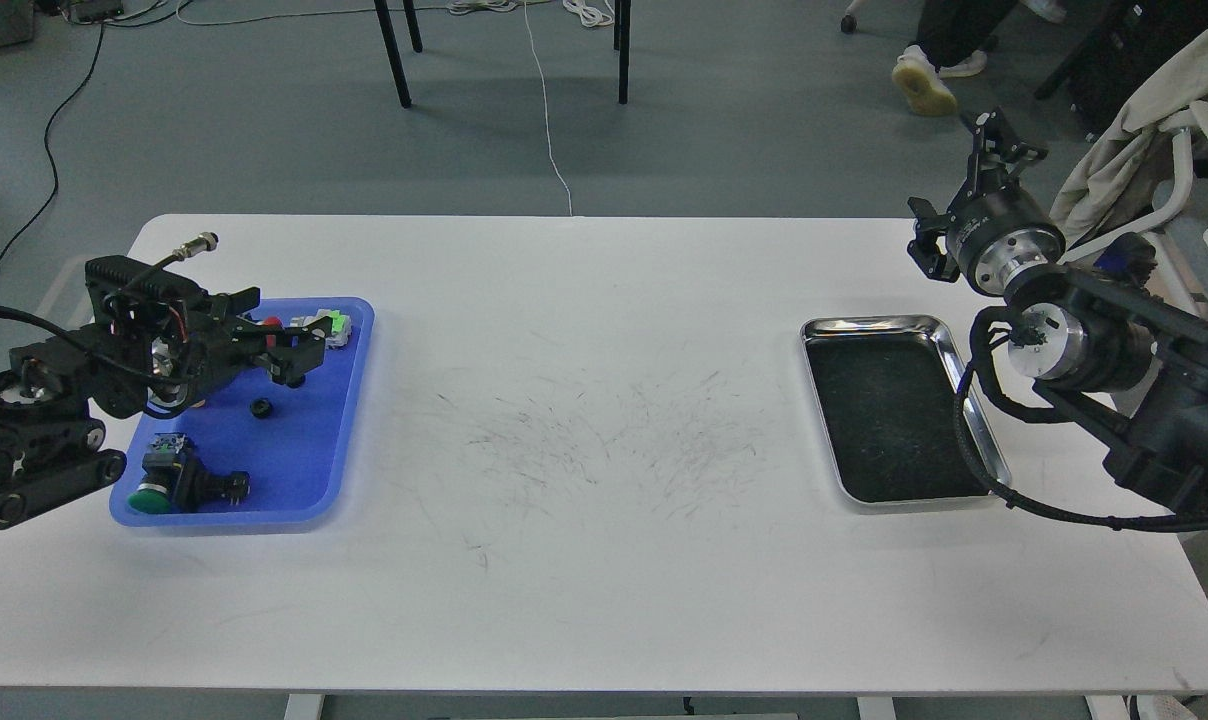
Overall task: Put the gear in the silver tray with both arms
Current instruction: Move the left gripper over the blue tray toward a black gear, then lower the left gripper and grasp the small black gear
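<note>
Left claw (289, 352) hangs low over the far half of the blue plastic tray (336, 440), its two fingers parted and nothing between them that I can make out; one fingertip sits right over the spot where a small black gear would lie, so that gear is hidden or nearly so. A second black gear (261, 407) lies bare on the blue tray's floor, just nearer than the claw. Around them in the same tray are push-button switches: a green-capped one (169, 482) at the near end, a white and green part (329, 326) at the far rim, and a red cap (271, 323) peeping past the claw.

Right claw (999, 135) is held up beyond the far right corner of the silver tray (869, 325), well apart from it. It is seen small and dark, but its fingers are spread wide with nothing between them. The silver tray lies on the white desk (604, 590), well apart from the blue one, with nothing in it.

By my judgement the gear is light, stiff and small, likely smooth-sided, so it may skid on the plastic or pop out of a sloppy pinch. Best hold looks to be across its outer rim, fingers straddling it squarely from above.
</note>
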